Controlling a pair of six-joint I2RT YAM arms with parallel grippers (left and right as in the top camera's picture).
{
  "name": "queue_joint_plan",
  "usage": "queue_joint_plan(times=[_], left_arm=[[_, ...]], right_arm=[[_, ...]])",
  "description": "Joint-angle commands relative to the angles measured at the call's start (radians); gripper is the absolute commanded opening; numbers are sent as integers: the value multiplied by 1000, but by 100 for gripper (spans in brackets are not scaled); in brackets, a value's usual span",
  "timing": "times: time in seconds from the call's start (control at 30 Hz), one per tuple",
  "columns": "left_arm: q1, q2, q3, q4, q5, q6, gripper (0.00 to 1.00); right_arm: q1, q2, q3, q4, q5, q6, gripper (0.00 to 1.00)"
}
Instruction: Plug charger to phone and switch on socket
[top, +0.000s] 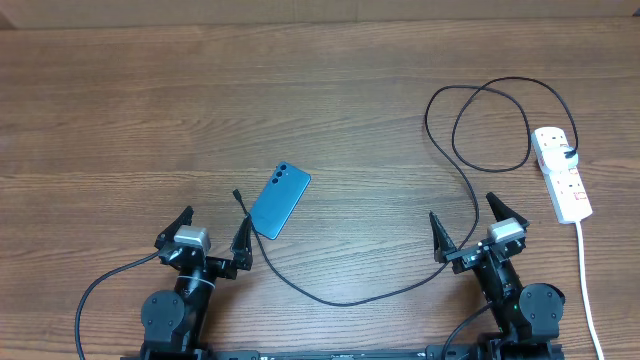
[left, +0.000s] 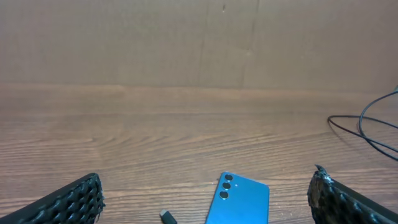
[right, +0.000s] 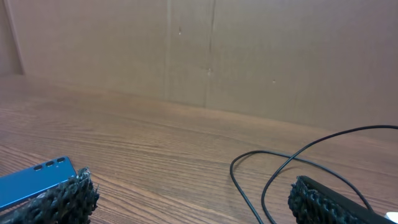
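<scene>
Left gripper: jaws spread fully, holding nothing; parked at the near edge of the worktop, left of centre. Judged a ready stance facing the phone.
Right gripper: jaws likewise spread and empty; parked at the near edge, right of centre, with a run of cable passing below the gap between its fingers in the overhead view.
Phone: lay flat, blue back up, lenses toward the far edge, set diagonally just beyond the left gripper. The lower end pointed at the near edge; the port was probably there, though it could not be seen.
Charger: looped loosely from the right side of the worktop, along the near edge and up to the phone. No slack had been taken up.
Connector tip: rested on the worktop just beside the phone's left long side, not inserted.
Plug: appeared seated in the far end of the socket.
Socket: lay near the right edge, lengthwise far to near. Switch position could not be read.
Task status: nothing yet connected, judged from this layout.
</scene>
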Motion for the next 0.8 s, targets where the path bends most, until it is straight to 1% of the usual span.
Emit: queue_joint_plan(times=[0.0, 0.07, 0.1, 0.17, 0.23, 0.3, 0.4, 0.5, 0.6, 0.73, 0.77], left_arm=[[7, -9, -4, 5, -24, 29, 100], [7, -9, -4, 10, -81, 49, 100], [7, -9, -3, 26, -84, 47, 100], [7, -9, 11, 60, -32, 37, 100], [7, -9, 55, 48, 24, 36, 100], [7, -9, 127, -20, 30, 34, 100], [7, -3, 268, -143, -12, 35, 100], [7, 48, 452, -276, -14, 42, 100], [7, 178, 684, -414, -14, 51, 100], [7, 446, 1042, -650, -4, 57, 100], [6, 542, 1164, -739, 8, 57, 100]], right_arm=[[6, -9, -11, 7, -5, -1, 100], [6, -9, -11, 6, -5, -1, 100], [6, -9, -11, 7, -5, -1, 100], [6, -9, -11, 6, -5, -1, 100], [6, -9, -11, 6, -5, -1, 100], [6, -9, -11, 6, -5, -1, 100], [6, -9, -11, 6, -5, -1, 100], [6, -9, -11, 6, -5, -1, 100], [6, -9, -11, 7, -5, -1, 100], [6, -9, -11, 6, -5, -1, 100], [6, -9, -10, 3, -5, -1, 100]])
